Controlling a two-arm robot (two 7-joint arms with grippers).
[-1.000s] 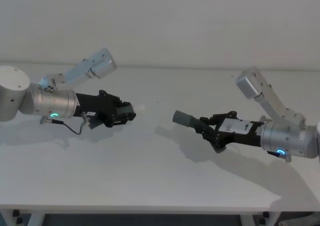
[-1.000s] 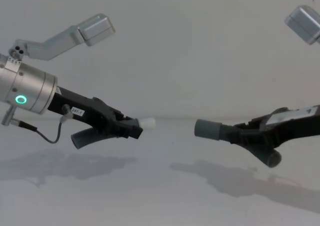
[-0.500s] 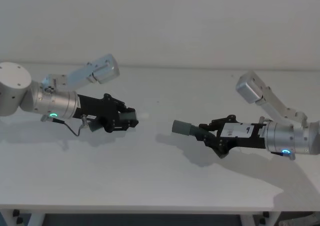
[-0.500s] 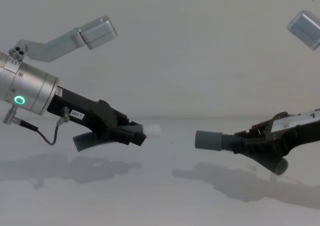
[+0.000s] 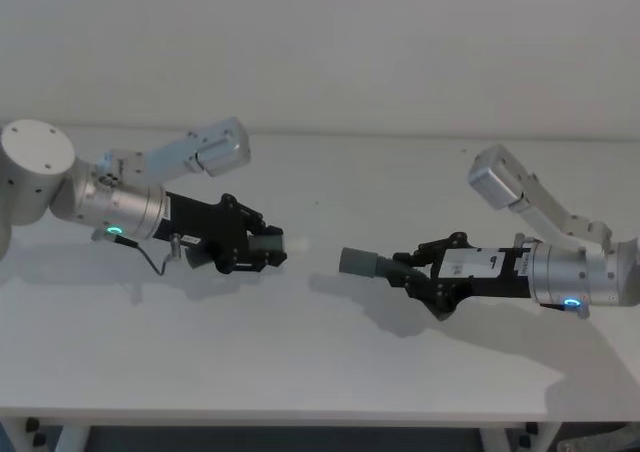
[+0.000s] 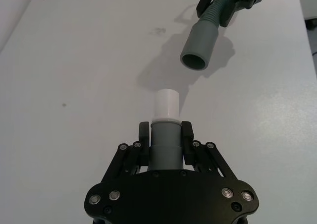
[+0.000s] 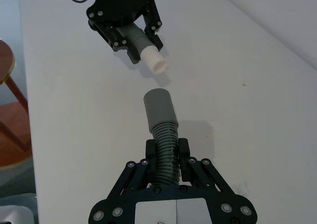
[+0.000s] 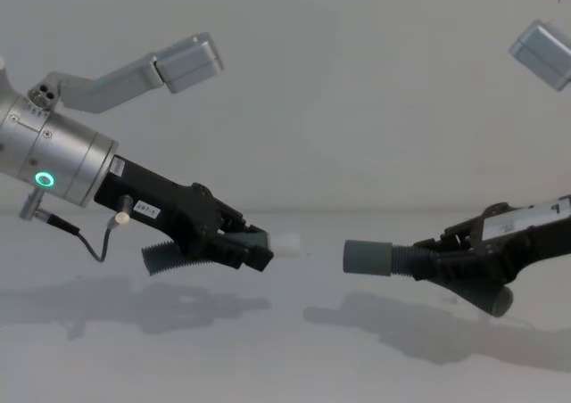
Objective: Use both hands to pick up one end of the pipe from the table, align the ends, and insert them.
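I am holding both pipe pieces aloft, left gripper [image 5: 268, 249] pinching the white-tipped cuff [image 6: 166, 116], right gripper [image 5: 410, 269] pinching the ribbed hose [image 7: 165, 145]; aligning and inserting remain.

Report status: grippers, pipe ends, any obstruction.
Left gripper shut on white-tipped piece. Right gripper shut on grey-cuffed piece. Ends face each other, apart, above table. Gap clear.
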